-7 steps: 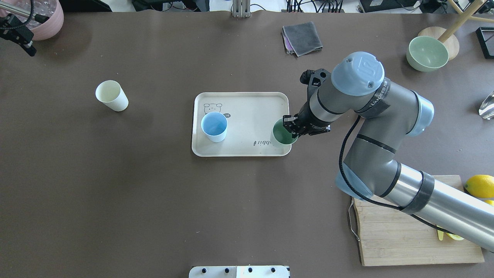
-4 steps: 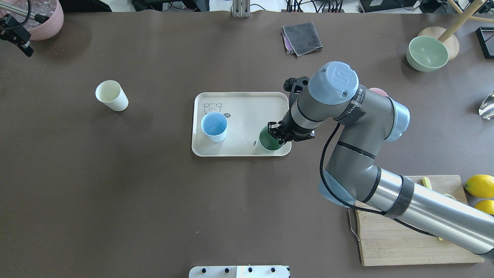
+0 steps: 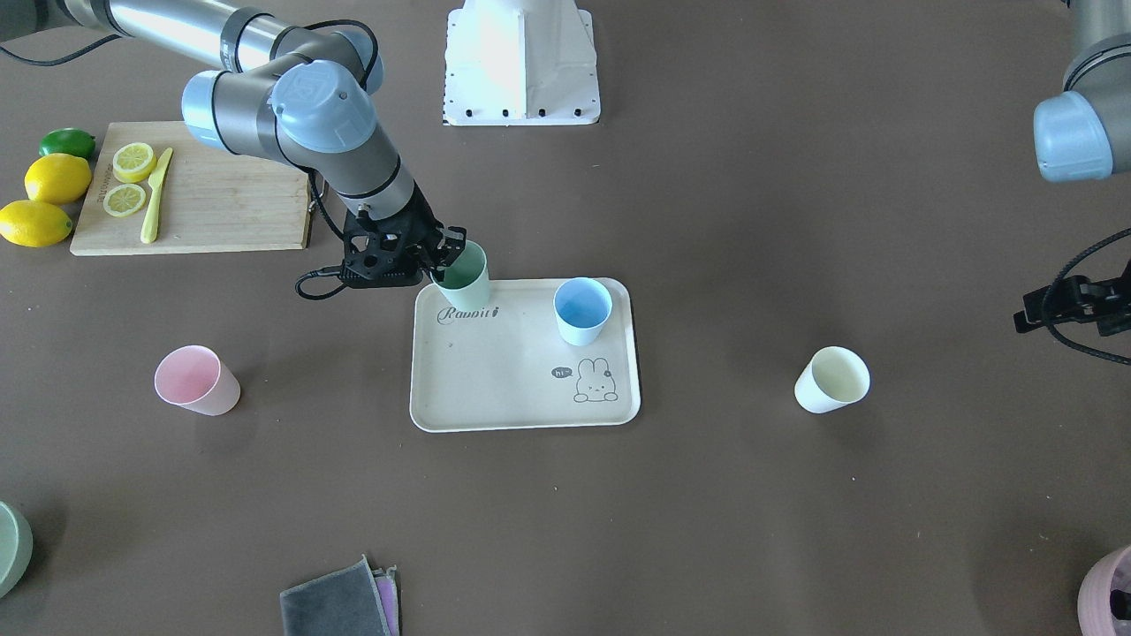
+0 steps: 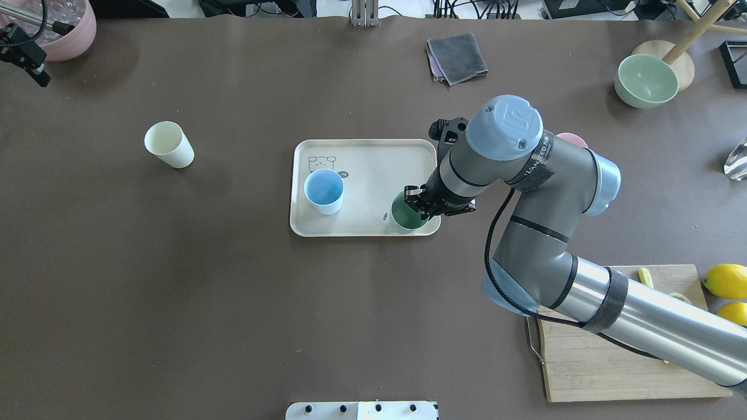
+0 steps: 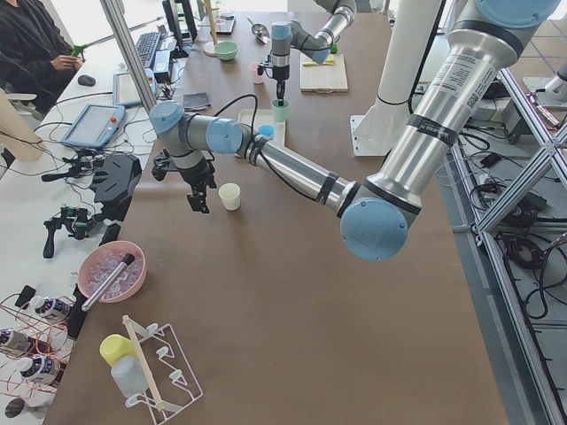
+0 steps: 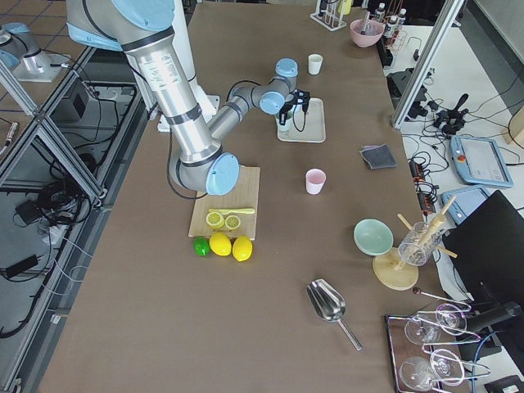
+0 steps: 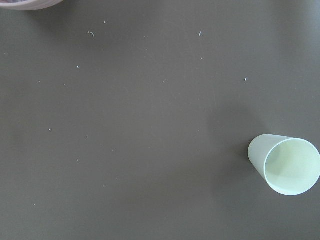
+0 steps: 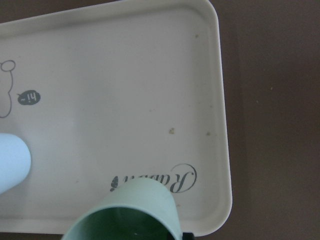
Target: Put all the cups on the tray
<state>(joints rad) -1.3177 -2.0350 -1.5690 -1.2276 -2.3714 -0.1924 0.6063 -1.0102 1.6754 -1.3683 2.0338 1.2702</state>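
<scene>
A second ago the right gripper (image 4: 418, 204) holds the green cup (image 4: 402, 214) over the right rim of the tray (image 4: 373, 154). Now the cup is further left in the overhead view, inside the rim at the tray's lower right corner, and it hides most of the printed word. Most of that shift falls in the first half-second; since then the cup edges only slightly left and down. The right arm (image 4: 506, 125) swings left with it, uncovering the rim of the pink cup (image 4: 571, 139) behind its elbow.
</scene>
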